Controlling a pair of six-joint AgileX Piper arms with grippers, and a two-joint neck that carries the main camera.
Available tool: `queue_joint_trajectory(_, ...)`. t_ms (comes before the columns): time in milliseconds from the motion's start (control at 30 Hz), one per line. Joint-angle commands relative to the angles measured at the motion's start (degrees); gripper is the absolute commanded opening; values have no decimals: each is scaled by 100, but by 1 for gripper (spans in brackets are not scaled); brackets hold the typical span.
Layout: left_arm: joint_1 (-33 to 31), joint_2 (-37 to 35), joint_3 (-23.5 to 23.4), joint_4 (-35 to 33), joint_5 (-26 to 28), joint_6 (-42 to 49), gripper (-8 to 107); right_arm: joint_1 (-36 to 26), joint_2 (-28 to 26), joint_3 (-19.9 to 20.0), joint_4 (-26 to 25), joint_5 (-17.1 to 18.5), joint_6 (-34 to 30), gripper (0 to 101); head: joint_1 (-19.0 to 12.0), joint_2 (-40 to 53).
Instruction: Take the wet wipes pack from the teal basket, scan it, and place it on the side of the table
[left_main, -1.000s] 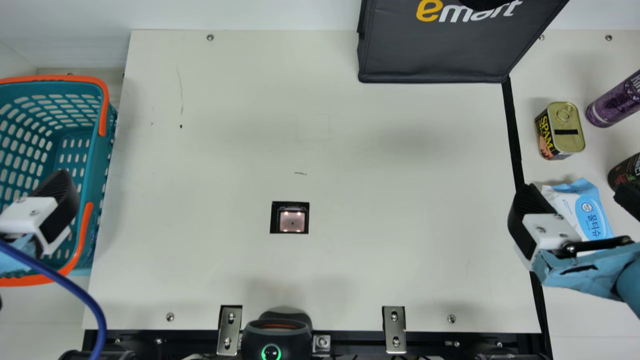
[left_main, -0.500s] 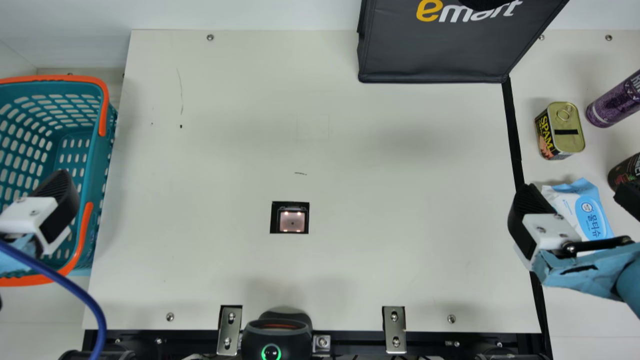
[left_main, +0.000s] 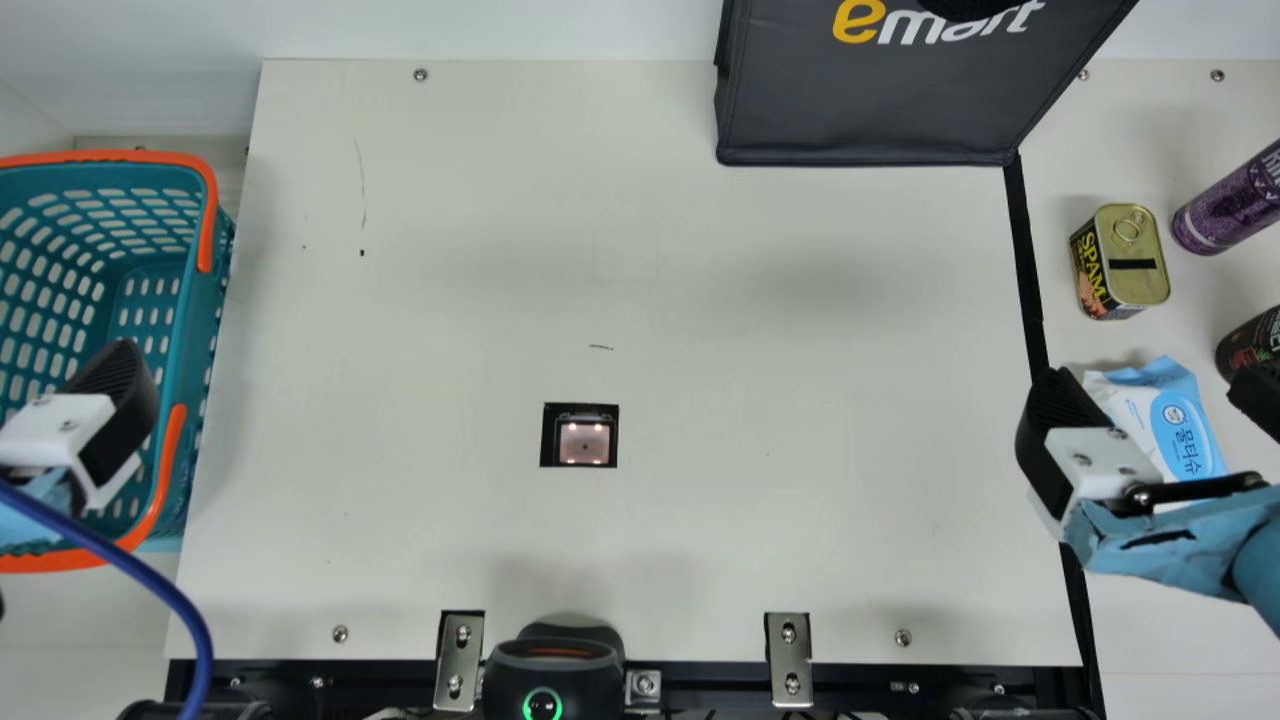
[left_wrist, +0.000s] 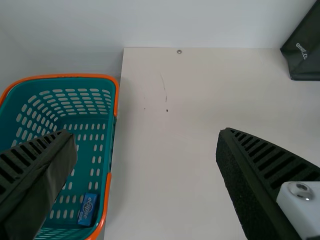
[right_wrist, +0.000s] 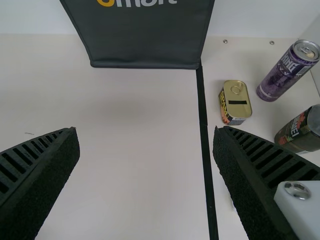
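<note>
Wet wipes pack (left_main: 1188, 425) on the surface (left_main: 1110, 150), far right.
Both my pairs of jaws stand apart; a small blue box (left_wrist: 87, 210) lies in the teal basket (left_main: 190, 330).

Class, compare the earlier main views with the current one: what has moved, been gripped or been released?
Nothing visibly changed. The left pincer, right pincer, wet wipes pack, teal basket and gold-topped can all stayed as they were.

Wipes pack (left_main: 1175, 415): white & lt. blue, lies label up on R side of table (left_main: 1090, 140), partly hidden. Basket (left_main: 200, 350): teal, orange-trimmed, upright, far L.
</note>
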Motion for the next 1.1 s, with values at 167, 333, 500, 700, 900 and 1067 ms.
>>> queue_joint_trajectory(167,0,0,0,0,0,0,90,0,0,0,0,0,0,95,-166,9)
queue_joint_trajectory(333,0,0,0,0,0,0,90,0,0,0,0,0,0,95,-166,9)
queue_joint_trajectory(500,0,0,0,0,0,0,90,0,0,0,0,0,0,95,-166,9)
queue_joint_trajectory(700,0,0,0,0,0,0,90,0,0,0,0,0,0,95,-166,9)
queue_joint_trajectory(900,0,0,0,0,0,0,90,0,0,0,0,0,0,95,-166,9)
queue_joint_trajectory(1067,0,0,0,0,0,0,90,0,0,0,0,0,0,95,-166,9)
